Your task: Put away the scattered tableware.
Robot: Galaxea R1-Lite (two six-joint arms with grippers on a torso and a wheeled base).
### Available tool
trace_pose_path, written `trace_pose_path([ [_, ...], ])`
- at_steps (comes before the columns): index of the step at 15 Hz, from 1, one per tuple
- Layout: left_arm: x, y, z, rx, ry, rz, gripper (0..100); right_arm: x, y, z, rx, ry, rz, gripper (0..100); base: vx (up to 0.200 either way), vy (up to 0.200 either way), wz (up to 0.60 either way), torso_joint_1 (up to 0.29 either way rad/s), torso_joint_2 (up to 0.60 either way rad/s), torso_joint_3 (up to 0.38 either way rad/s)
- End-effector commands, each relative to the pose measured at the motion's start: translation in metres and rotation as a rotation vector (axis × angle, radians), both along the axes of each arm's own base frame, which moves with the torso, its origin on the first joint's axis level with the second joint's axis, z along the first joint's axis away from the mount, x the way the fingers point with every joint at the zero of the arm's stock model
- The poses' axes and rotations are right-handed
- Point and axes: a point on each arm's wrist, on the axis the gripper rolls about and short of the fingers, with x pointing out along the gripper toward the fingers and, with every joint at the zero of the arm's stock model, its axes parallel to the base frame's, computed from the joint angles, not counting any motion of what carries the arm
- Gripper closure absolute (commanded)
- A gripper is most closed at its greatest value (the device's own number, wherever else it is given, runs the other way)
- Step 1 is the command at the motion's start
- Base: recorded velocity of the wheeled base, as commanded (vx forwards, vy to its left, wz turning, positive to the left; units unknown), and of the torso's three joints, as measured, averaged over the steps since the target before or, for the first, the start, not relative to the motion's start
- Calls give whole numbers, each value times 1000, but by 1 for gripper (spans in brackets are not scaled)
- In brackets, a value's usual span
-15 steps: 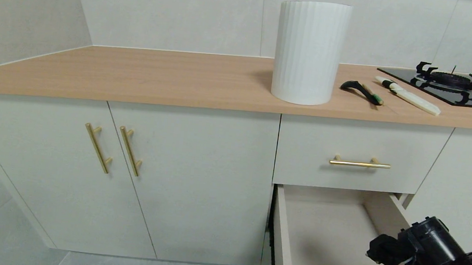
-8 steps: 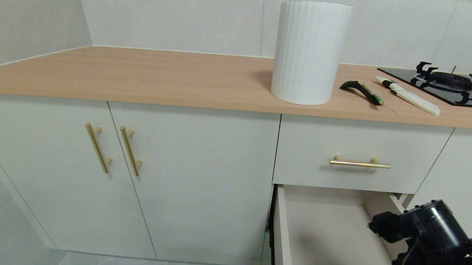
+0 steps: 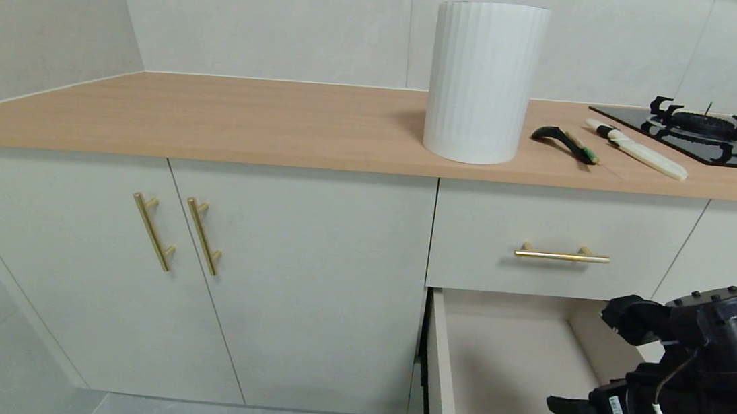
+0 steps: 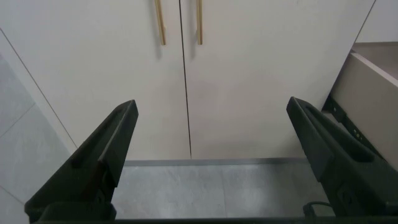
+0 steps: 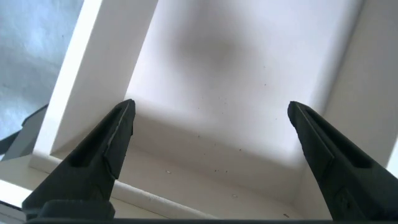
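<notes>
Head view is showing the right gripper (image 3: 597, 364) rising: over the last second it has been climbing out of the open drawer (image 3: 440, 376) and is now hanging just above that drawer's right side, fingers spread wide and holding nothing. I am reading that as the drawer standing ready and the arm heading up for a first pick, so the putting-away itself is not yet begun. The tableware is lying on the countertop (image 3: 215, 118) above the drawer: a black-handled utensil (image 3: 554, 135) and, just right of it, a long white utensil (image 3: 644, 156), both well above the gripper. The drawer is showing a bare pale floor. A tall white ribbed canister (image 3: 482, 83) is standing above the drawer's left corner; its inside is hidden from here. The left gripper (image 4: 211, 106) is hanging low, left of the drawer, facing the cabinet doors (image 4: 249, 81), its fingers also wide and gripping nothing.
</notes>
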Motion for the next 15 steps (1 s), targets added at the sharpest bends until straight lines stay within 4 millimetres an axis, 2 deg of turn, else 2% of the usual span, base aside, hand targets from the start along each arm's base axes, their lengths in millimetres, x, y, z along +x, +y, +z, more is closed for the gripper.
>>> trace_pose_path([
  [1, 0, 0, 0, 0, 2, 0, 0, -1, -1, 2, 3, -11, -1, 0, 0, 0, 0, 0, 0, 0],
  [4, 0, 0, 0, 0, 0, 0, 0, -2, -1, 2, 3, -11, -1, 0, 0, 0, 0, 0, 0, 0],
  [8, 0, 0, 0, 0, 0, 0, 0, -2, -1, 1, -1, -4, 2, 0, 0, 0, 0, 68, -244, -259],
  [15, 0, 0, 0, 0, 0, 0, 0, -1, 0, 0, -3, -3, 3, 0, 0, 0, 0, 145, -493, -304],
])
